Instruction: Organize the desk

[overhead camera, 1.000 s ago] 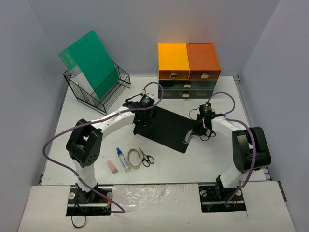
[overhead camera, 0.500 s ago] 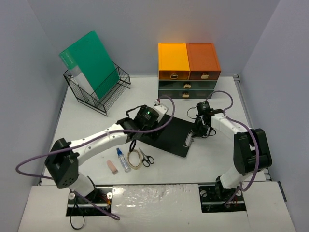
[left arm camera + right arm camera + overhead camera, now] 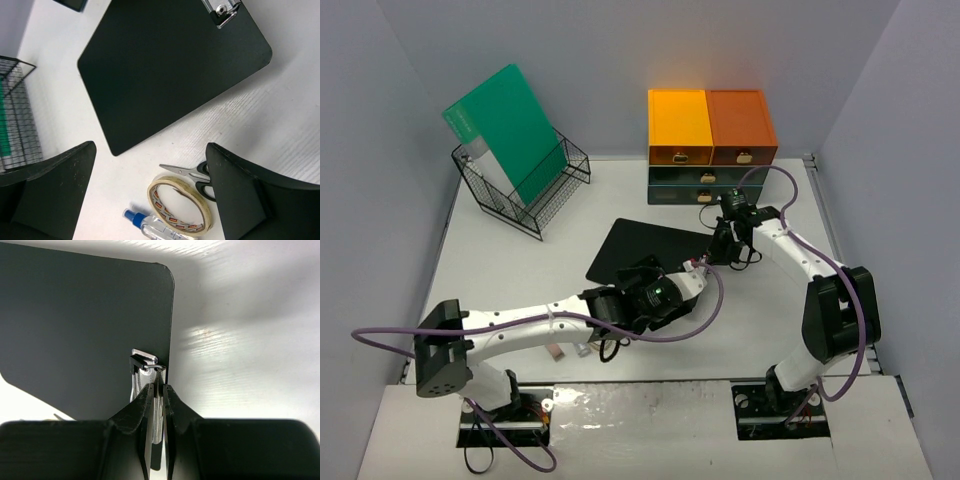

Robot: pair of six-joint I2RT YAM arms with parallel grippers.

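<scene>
Black flat clipboard [image 3: 640, 245], clip end lifted off white matte worktop [image 3: 510, 275]: right claw [image 3: 156, 392] pinches its 3 o'clock metal clip [image 3: 144, 359]; left claw [image 3: 149, 172] spread.

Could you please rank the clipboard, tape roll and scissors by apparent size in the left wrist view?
1. clipboard, clearly largest.
2. tape roll.
3. scissors, though the right finger hides part of them, so this place is uncertain.
</scene>
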